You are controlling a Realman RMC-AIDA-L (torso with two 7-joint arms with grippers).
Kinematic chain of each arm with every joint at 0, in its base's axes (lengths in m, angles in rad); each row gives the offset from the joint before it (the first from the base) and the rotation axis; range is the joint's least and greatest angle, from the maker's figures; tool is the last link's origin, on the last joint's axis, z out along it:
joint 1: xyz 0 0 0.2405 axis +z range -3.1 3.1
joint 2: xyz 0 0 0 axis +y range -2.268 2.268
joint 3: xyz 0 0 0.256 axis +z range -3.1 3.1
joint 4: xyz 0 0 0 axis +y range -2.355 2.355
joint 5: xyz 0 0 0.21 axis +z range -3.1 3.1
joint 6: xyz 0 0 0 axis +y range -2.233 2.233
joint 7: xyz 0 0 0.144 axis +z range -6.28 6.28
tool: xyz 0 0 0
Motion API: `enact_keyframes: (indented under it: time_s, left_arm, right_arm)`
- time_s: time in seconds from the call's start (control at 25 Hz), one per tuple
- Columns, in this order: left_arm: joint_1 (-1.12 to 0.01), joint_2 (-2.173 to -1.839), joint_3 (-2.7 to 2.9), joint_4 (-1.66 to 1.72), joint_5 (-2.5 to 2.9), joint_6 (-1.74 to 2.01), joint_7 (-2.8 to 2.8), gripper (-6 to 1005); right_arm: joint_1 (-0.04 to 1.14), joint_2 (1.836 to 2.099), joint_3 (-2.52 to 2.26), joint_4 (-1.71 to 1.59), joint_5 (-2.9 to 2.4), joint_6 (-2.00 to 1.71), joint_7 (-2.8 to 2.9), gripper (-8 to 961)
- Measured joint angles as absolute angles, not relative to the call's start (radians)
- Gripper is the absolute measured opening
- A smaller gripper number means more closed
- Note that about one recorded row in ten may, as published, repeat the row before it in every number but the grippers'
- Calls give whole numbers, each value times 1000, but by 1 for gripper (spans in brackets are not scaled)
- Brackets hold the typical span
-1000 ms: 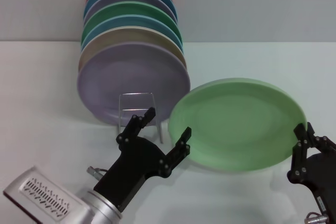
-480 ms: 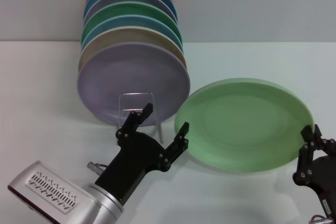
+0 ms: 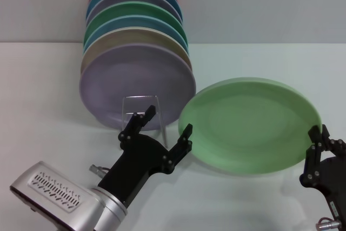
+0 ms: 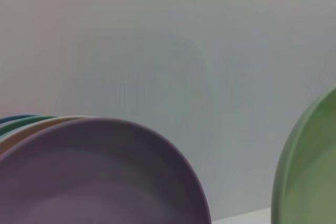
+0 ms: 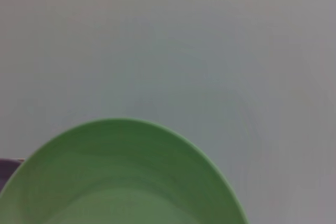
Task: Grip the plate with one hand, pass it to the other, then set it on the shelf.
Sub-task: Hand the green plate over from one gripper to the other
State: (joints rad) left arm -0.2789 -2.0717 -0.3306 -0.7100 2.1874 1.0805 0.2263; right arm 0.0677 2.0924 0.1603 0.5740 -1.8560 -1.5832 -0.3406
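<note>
The plate (image 3: 250, 125) is held tilted above the table, pinched at its right rim by the right gripper (image 3: 319, 147). The left gripper (image 3: 162, 128), fingers spread wide, is set at the opposite rim, before the shelf (image 3: 141, 113). The plate is judged stiff, smooth and breakable, best taken well onto the rim.

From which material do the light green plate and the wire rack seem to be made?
The plate looks like matte plastic or melamine, perhaps glazed ceramic: even mint colour, soft dull sheen, thin rim. The shelf looks like thin polished metal wire: silvery, with bright glints.
</note>
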Motion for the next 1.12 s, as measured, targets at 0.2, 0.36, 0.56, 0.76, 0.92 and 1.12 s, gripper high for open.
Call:
enact_keyframes:
  time_s: [0.2,0.36,0.56,0.76,0.92,1.12]
  left_arm:
    - [-280,-2072,-342,-715,2189,1072,226,715]
    - [-279,-2072,-344,-716,2195,1072,226,704]
    - [-279,-2072,-340,-716,2198,1076,230,689]
    - [-283,-2072,-339,-716,2198,1073,238,620]
    - [-285,-2072,-339,-716,2198,1072,238,554]
    - [-287,-2072,-337,-716,2198,1071,239,494]
  right_arm:
    - [75,2092,160,574,-1856,-1580,-341,20]
    - [79,2092,160,574,-1856,-1578,-341,20]
    - [81,2092,159,574,-1856,-1576,-341,19]
    - [82,2092,158,574,-1856,-1574,-340,20]
    - [86,2092,151,576,-1856,-1574,-340,20]
    - [89,2092,147,580,-1856,-1572,-340,20]
